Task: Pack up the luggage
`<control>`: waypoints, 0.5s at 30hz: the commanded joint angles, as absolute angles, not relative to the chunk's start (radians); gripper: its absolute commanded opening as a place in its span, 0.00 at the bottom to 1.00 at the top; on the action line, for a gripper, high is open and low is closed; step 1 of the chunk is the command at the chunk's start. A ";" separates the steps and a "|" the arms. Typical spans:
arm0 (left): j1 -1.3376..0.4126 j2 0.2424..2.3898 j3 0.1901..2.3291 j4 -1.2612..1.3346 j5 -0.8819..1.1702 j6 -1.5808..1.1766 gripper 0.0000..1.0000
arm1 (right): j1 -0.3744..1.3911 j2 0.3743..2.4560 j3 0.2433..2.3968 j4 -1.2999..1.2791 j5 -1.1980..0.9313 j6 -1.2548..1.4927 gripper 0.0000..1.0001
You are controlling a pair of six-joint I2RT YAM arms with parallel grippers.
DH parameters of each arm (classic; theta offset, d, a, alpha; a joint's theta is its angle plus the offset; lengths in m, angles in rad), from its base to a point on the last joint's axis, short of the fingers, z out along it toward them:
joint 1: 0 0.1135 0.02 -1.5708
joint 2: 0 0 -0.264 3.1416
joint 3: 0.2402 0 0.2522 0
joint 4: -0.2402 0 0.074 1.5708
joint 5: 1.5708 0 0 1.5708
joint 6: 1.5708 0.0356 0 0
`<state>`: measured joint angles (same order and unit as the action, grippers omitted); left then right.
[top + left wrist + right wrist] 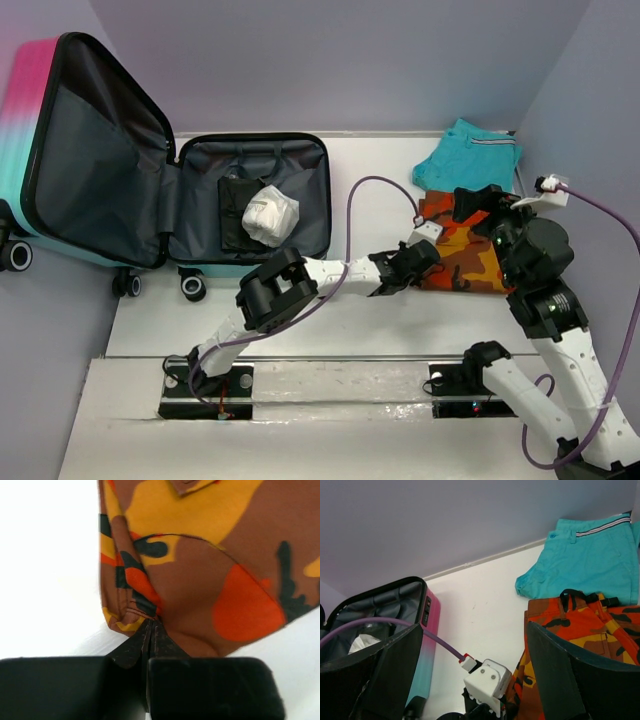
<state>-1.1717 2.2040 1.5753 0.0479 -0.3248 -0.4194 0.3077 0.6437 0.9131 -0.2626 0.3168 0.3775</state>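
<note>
I see the suitcase [100, 170] lying open at the far left of the table [350, 310], its lid propped up, with a white bundle [270, 215] in its base. My left gripper [402, 272] is well to the right of the suitcase, fingers pressed together on the near edge of the camouflage shorts [210, 580]. My right gripper [475, 647] is further right of the suitcase, above those shorts, with its fingers spread wide and nothing between them. Teal shorts [470, 155] lie just behind the camouflage shorts, by the back wall.
</note>
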 commanded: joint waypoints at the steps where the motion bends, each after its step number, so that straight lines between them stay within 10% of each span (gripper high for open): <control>1: -1.164 2.185 1.544 0.024 -0.485 -0.410 0.06 | 0.305 0.640 0.902 -0.256 0.285 0.383 0.89; 15: -1.020 1.936 1.230 0.116 -0.519 -0.434 0.06 | 0.305 0.727 0.669 -0.215 0.253 0.514 0.95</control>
